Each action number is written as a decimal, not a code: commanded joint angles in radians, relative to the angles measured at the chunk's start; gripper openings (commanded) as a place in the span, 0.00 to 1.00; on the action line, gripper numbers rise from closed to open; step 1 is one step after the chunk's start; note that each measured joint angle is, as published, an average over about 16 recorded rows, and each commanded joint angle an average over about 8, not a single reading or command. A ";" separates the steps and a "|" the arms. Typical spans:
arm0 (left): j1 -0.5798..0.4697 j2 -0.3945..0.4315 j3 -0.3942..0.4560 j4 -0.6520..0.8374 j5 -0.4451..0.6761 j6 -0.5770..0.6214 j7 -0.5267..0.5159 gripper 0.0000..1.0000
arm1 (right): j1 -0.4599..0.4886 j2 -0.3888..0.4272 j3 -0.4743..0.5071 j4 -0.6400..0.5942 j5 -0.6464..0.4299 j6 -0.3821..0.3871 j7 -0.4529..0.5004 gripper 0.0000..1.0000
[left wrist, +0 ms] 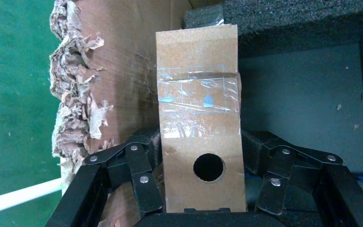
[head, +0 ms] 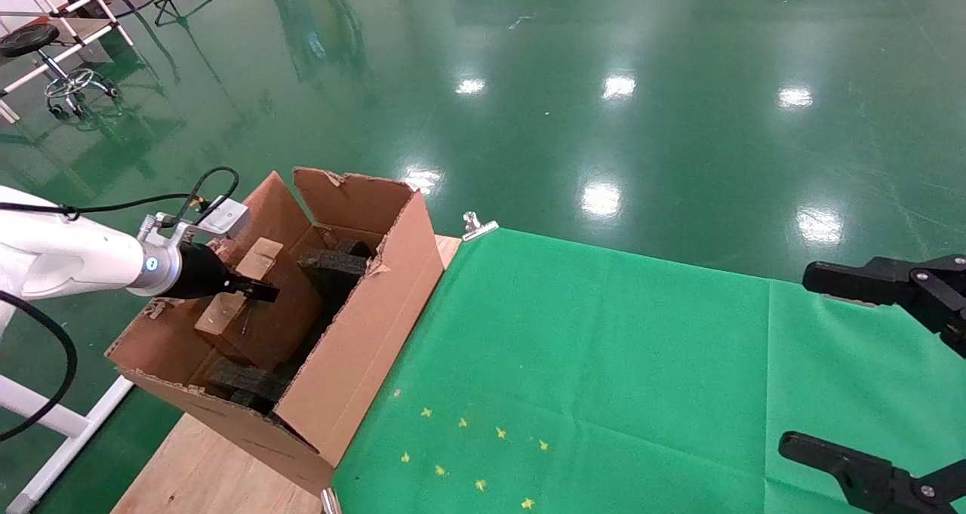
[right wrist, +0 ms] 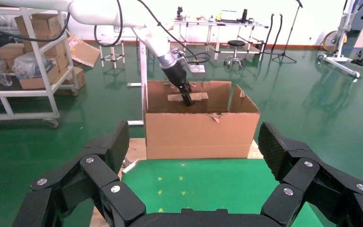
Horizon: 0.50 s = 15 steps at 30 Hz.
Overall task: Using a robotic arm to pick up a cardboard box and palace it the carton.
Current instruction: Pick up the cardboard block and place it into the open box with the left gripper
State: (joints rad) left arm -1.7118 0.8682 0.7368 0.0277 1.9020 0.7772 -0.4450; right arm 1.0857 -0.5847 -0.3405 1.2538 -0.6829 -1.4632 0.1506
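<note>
Wooden table standing on a glossy green floor. A green cloth, held by a metal clip at its far edge, covers most of the top; the carton rests on the bare wood beside the cloth.

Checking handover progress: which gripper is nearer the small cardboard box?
Left. The left gripper is shut on the cardboard box inside the carton; the right gripper hangs open across the table.
</note>
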 commanded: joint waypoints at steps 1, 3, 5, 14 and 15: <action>0.006 0.002 -0.001 0.001 -0.001 -0.007 -0.007 0.71 | 0.000 0.000 0.000 0.000 0.000 0.000 0.000 1.00; 0.008 0.003 -0.002 0.002 -0.003 -0.010 -0.009 0.95 | 0.000 0.000 0.000 0.000 0.000 0.000 0.000 1.00; 0.008 0.003 -0.002 0.002 -0.003 -0.010 -0.008 1.00 | 0.000 0.000 0.000 0.000 0.000 0.000 0.000 1.00; 0.005 0.002 -0.001 0.000 -0.001 -0.010 -0.004 1.00 | 0.000 0.000 0.000 0.000 0.000 0.000 0.000 1.00; 0.005 0.002 -0.001 0.000 -0.001 -0.010 -0.004 1.00 | 0.000 0.000 0.000 0.000 0.000 0.000 0.000 1.00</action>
State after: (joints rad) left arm -1.7069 0.8702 0.7360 0.0279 1.9008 0.7672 -0.4489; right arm 1.0856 -0.5846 -0.3405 1.2536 -0.6828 -1.4630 0.1505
